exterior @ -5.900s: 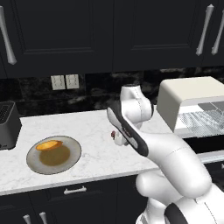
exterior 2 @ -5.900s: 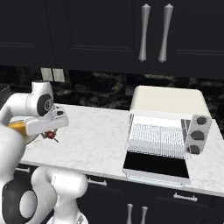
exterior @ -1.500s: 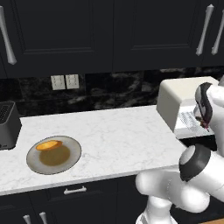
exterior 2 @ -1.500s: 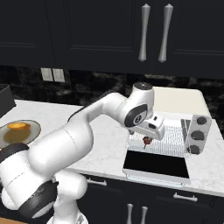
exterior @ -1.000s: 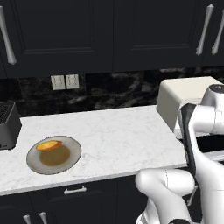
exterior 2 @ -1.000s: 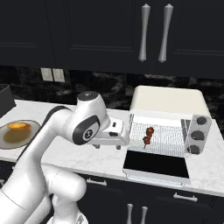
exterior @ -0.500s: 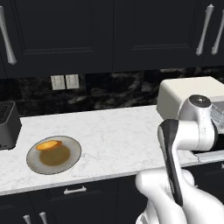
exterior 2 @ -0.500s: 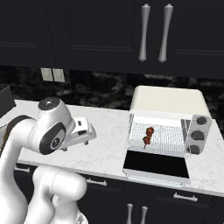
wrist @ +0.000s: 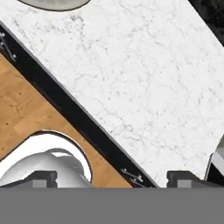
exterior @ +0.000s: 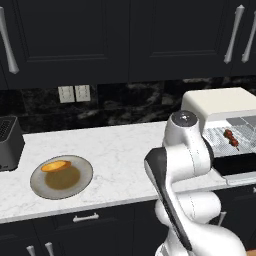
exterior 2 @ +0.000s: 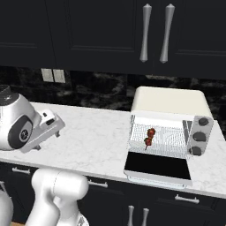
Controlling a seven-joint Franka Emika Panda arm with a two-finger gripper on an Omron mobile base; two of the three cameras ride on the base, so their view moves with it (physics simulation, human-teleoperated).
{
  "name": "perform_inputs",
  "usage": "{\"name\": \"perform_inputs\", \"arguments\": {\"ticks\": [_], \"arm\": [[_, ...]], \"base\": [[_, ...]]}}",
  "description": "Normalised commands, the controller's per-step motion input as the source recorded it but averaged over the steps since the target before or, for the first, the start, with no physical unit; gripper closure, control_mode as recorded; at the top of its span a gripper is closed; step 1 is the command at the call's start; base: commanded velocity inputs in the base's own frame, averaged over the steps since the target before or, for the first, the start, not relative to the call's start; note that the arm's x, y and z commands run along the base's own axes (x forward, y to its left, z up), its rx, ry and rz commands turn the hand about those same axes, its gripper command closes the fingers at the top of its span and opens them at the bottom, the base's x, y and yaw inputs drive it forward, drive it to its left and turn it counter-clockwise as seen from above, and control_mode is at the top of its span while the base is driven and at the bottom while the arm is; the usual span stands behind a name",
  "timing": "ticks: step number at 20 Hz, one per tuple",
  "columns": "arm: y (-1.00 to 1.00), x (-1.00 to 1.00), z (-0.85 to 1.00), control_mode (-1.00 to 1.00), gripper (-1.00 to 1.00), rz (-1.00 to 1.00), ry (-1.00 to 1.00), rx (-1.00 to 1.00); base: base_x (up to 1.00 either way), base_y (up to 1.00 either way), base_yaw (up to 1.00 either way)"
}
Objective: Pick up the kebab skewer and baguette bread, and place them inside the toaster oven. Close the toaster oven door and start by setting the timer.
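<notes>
On the wire rack of the toaster oven (exterior 2: pixel 170 128) the kebab skewer (exterior 2: pixel 149 137) already lies, so we judge the step in hand to be fetching the baguette bread (exterior: pixel 56 165), which rests on the far part of the grey plate (exterior: pixel 82 183) toward the left end of the counter (exterior: pixel 120 155). Our gripper (wrist: pixel 111 177) hangs over the counter's front edge with its two dark tips set wide apart and nothing between them. To do this well we should carry the gripper across to the plate, come down from above with the tips straddling the short width of the loaf, and close gently, since bread likely yields and a hard squeeze could deform it or tip it off the plate rim. The toaster oven door (exterior 2: pixel 157 167) lies folded down flat, so the way in is clear, but the skewer sits on the left part of the rack; we should set the bread beside it, not on it. White marble runs the length of the counter, a dark slot toaster (exterior: pixel 10 142) stands at the far left, black cabinets hang above, and wood floor (wrist: pixel 22 109) shows below.
</notes>
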Motion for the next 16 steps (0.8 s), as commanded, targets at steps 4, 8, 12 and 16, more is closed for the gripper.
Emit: {"name": "perform_inputs", "arguments": {"ticks": [4,8,12,16], "arm": [[1.0,0.02,0.0,-1.0,-1.0,0.14,-0.05,-0.24],[1.0,0.33,0.0,-1.0,-1.0,0.13,0.0,-0.17],[1.0,0.48,0.0,-1.0,-1.0,0.19,0.0,-0.09],[1.0,0.54,0.0,-1.0,-1.0,0.22,0.04,-0.06]], "base": [[0.0,0.0,0.0],[0.0,0.0,0.0],[0.0,0.0,0.0],[0.0,0.0,0.0]]}}
